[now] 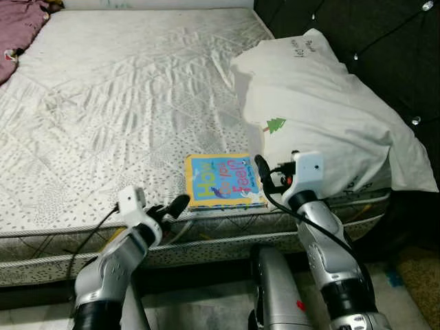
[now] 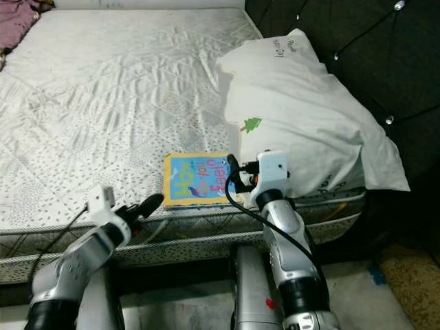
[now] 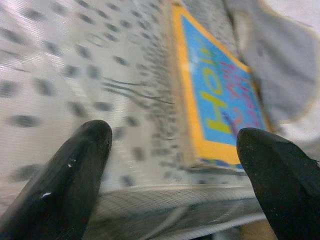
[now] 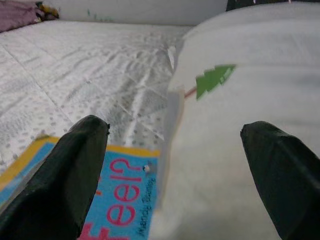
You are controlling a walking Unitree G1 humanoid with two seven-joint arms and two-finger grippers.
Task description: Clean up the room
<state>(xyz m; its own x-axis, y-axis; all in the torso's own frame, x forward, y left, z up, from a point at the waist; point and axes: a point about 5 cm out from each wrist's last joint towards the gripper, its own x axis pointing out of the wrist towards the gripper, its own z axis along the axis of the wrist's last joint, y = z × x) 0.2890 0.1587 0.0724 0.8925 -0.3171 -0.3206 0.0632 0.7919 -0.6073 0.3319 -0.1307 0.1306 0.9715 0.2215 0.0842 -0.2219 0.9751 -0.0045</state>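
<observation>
A picture book [image 1: 224,180] with a blue cover and yellow border lies flat on the white mattress [image 1: 124,103], close to its front edge. A white pillow [image 1: 323,117] with a small green tree print rests just right of the book, its edge touching the book's right side. My left gripper [image 1: 175,205] hovers at the mattress edge just left of the book, open, and in the left wrist view the book [image 3: 215,100] lies ahead of its fingers. My right gripper [image 1: 265,175] is open at the book's right edge, against the pillow [image 4: 260,100].
A dark tufted headboard [image 1: 371,41] rises behind the pillow on the right. A purple cloth [image 1: 20,27] lies at the bed's far left corner. Below the bed edge, my own grey body [image 1: 275,289] stands on the floor.
</observation>
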